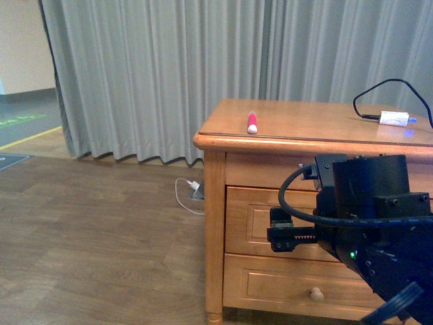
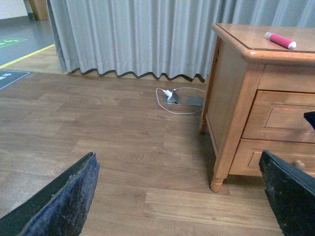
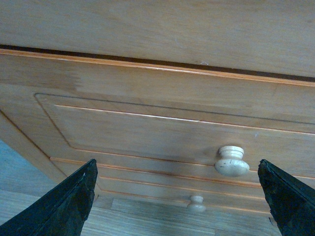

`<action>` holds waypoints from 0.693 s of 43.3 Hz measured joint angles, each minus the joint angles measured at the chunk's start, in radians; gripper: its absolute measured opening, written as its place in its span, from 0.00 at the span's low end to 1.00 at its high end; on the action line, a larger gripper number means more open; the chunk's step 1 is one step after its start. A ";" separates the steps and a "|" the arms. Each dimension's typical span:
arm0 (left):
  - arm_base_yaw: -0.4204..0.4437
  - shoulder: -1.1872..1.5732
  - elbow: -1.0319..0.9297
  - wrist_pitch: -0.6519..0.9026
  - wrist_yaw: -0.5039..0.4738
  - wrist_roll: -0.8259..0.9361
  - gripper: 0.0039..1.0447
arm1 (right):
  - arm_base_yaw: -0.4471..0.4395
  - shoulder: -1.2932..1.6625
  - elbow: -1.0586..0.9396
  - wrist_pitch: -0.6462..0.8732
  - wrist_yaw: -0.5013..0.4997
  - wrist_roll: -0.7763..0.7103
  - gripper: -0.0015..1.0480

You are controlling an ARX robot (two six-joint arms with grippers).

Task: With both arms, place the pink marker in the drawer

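Grey curtains [image 1: 169, 81] hang behind a honey-coloured cabinet [image 1: 215, 203]. The pink marker [image 1: 252, 122] lies on its top toward the left end; the drawer [image 3: 147, 132] is closed. Both the right gripper [image 3: 177, 167], facing the drawer's knob [image 3: 232, 161], and the left gripper [image 2: 178, 157] hold their jaws wide apart, empty. The marker looks light, stiff, smooth, prone to rolling; pinching across mid-barrel seems best.

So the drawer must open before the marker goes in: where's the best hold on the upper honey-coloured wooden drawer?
Its round pale wooden knob, taken straight on from the front, closing across the narrower neck behind its cap. The recessed panel front offers no other hold.
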State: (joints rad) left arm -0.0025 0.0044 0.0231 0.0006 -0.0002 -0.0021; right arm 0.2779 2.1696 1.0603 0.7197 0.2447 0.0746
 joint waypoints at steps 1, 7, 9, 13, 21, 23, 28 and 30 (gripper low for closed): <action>0.000 0.000 0.000 0.000 0.000 0.000 0.94 | -0.002 0.005 0.006 -0.001 0.000 0.000 0.92; 0.000 0.000 0.000 0.000 0.000 0.000 0.94 | -0.025 0.069 0.067 -0.011 0.000 -0.002 0.92; 0.000 0.000 0.000 0.000 0.000 0.000 0.94 | -0.034 0.089 0.084 -0.011 0.000 -0.002 0.92; 0.000 0.000 0.000 0.000 0.000 0.000 0.94 | -0.046 0.113 0.101 -0.010 -0.001 -0.001 0.92; 0.000 0.000 0.000 0.000 0.000 0.000 0.94 | -0.058 0.143 0.131 -0.004 -0.003 -0.008 0.92; 0.000 0.000 0.000 0.000 0.000 0.000 0.94 | -0.059 0.149 0.139 -0.004 -0.004 -0.011 0.92; 0.000 0.000 0.000 0.000 0.000 0.000 0.94 | -0.062 0.162 0.151 -0.004 -0.003 -0.016 0.92; 0.000 0.000 0.000 0.000 0.000 0.000 0.94 | -0.064 0.167 0.153 -0.004 -0.003 -0.016 0.92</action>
State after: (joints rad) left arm -0.0025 0.0044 0.0231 0.0006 -0.0002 -0.0021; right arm 0.2138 2.3363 1.2133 0.7155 0.2417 0.0582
